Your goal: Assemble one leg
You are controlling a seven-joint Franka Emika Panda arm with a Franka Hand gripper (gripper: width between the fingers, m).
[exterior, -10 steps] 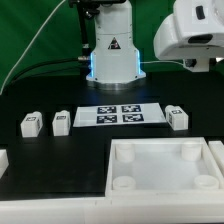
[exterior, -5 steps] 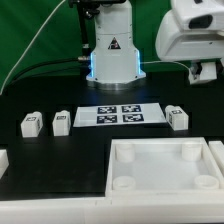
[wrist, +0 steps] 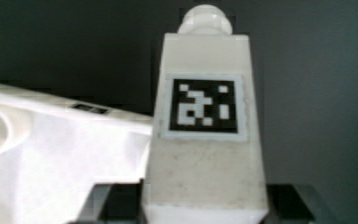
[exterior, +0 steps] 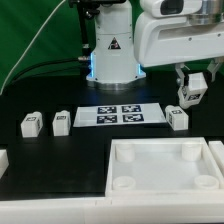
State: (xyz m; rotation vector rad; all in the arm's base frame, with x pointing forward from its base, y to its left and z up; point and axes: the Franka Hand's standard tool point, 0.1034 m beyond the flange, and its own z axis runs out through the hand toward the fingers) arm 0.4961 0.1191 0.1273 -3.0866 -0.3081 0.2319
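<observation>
My gripper (exterior: 192, 95) hangs in the air at the exterior view's right, shut on one white leg (exterior: 193, 87). In the wrist view the held leg (wrist: 208, 110) stands between the dark fingers (wrist: 119, 203), its black-and-white tag facing the camera and a rounded peg at its far end. My gripper (wrist: 202, 208) grips its near end. Three more legs stand on the black table: two (exterior: 30, 124) (exterior: 61, 122) at the left, one (exterior: 177, 118) just below my gripper. The large white rimmed tray part (exterior: 113, 163) lies at the front; its edge shows in the wrist view (wrist: 34, 115).
The marker board (exterior: 121, 115) lies flat in the middle, in front of the robot base (exterior: 113, 50). Another white part (exterior: 3, 158) shows at the exterior view's left edge. A green backdrop stands behind.
My gripper has come toward the exterior view's left, from the upper right corner into full view, carrying the leg. The parts on the table have not moved.
</observation>
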